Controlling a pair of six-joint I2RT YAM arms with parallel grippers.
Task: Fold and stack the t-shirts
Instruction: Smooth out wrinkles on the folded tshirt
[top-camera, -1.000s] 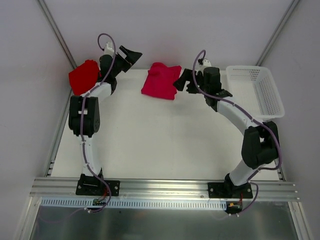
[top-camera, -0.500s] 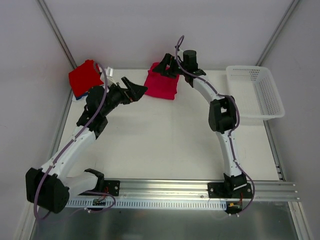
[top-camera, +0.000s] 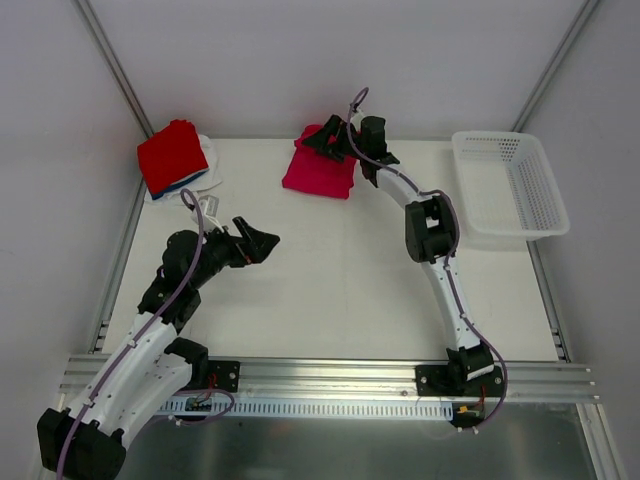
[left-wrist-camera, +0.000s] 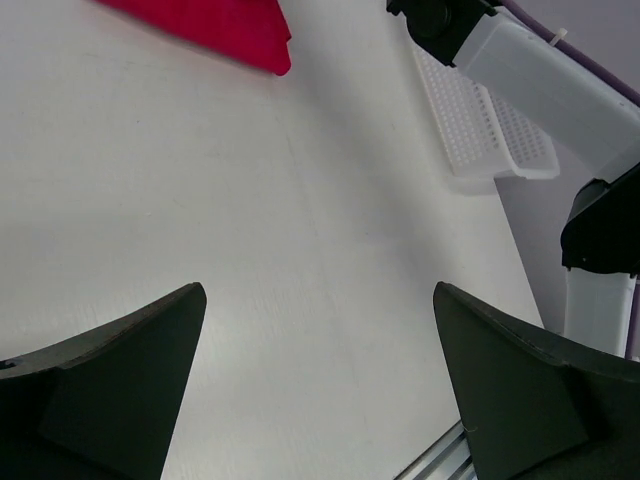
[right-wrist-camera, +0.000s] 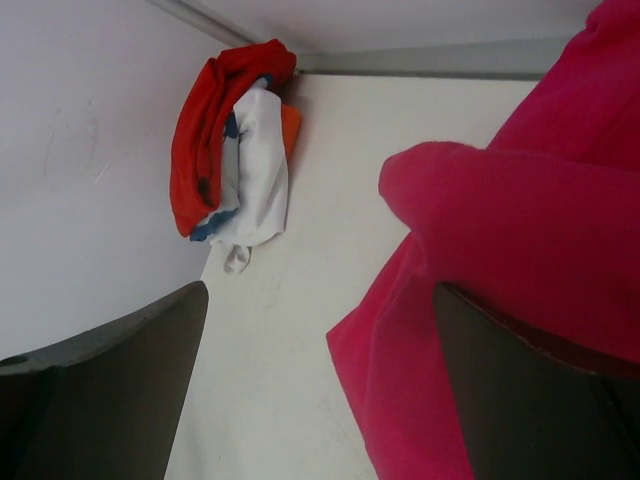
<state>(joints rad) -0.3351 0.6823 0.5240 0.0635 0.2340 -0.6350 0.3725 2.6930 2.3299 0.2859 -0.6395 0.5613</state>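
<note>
one crimson-pink t-shirt at right hand

The shirt is plain crimson-pink. The stack shows bright red, blue, white and a little orange. The basket is white mesh, the table off-white.

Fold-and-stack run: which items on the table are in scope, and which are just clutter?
In scope:
- crimson-pink t-shirt, far centre
- folded t-shirt stack, red on top, far-left corner

Just lying about:
- white mesh basket, far right, nothing visible in it
</note>
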